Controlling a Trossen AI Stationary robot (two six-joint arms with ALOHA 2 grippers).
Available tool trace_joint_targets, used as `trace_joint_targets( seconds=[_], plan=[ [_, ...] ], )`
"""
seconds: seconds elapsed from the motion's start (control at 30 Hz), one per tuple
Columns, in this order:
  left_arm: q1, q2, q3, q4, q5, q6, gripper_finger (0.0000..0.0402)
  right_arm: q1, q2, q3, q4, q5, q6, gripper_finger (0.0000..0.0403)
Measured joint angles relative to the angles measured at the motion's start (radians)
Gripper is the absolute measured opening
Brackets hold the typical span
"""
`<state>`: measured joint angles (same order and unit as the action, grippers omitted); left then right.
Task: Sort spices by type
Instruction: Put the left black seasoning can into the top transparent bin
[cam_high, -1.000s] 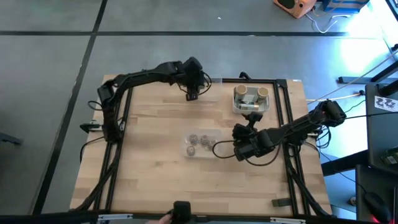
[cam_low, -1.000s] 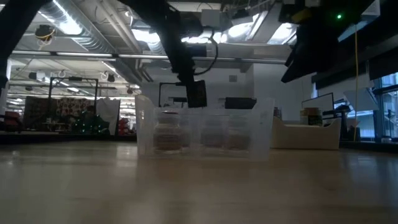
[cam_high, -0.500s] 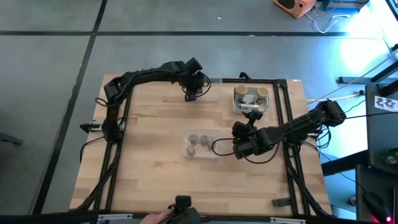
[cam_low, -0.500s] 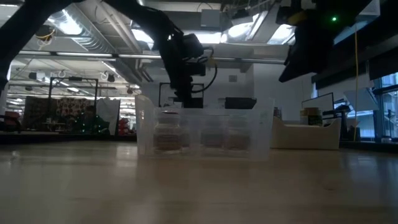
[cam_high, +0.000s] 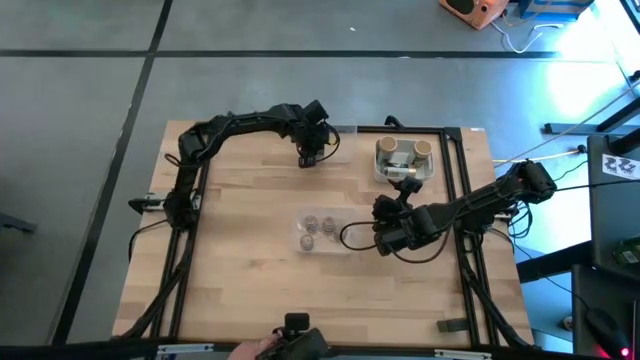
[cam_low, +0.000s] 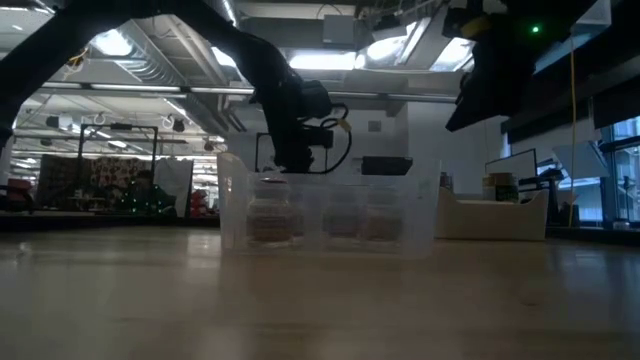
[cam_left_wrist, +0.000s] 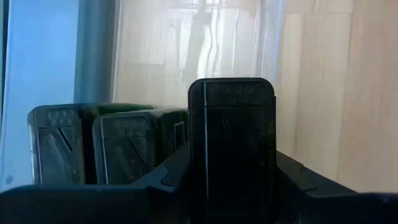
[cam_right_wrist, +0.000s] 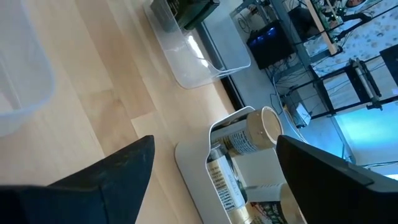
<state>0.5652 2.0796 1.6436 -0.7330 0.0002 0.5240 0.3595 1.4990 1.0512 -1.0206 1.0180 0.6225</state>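
Observation:
My left gripper (cam_high: 309, 157) reaches down at the table's far edge and is shut on a dark boxy spice container (cam_left_wrist: 231, 143). Two more dark boxy containers (cam_left_wrist: 93, 148) stand side by side in the clear bin (cam_left_wrist: 186, 37) right beside it. Small grey-brown round jars (cam_high: 318, 224) stand in a second clear bin (cam_low: 325, 210) at mid-table. Tan-topped jars (cam_right_wrist: 261, 127) lie in the white tray (cam_right_wrist: 193, 162) at the far right. My right gripper (cam_high: 390, 208) hangs open between that tray and the middle bin, with nothing between its fingers. My left gripper pinches the dark boxy container between its two fingers, one on each narrow side (cam_left_wrist: 194, 168), at the end nearer the wrist. The fingers slant steeply down from above and lie along the container. Whether its free end touches the bin's floor, I cannot tell.
The table's black frame rail (cam_high: 440, 130) runs along the far edge behind the tray. Bare wood (cam_high: 240, 260) spreads over the near and left parts of the table. Desks and shelving fill the room beyond (cam_low: 100, 190).
My left gripper has sunk toward the clear bin at the far edge and tipped more steeply downward, carrying the dark boxy container with it. The container stays between the fingers.

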Motion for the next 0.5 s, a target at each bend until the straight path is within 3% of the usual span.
trace_joint_targets(
  seconds=[0.3,0.5],
  plan=[
    [-0.006,0.010,0.000,-0.009,-0.004,-0.011,0.0132,0.000,0.001,0.000,0.002,-0.007,0.001,0.0335],
    [-0.023,0.010,0.000,-0.007,-0.032,0.000,0.0180,0.000,0.001,0.000,0.002,-0.008,0.001,0.0335]
  ],
)
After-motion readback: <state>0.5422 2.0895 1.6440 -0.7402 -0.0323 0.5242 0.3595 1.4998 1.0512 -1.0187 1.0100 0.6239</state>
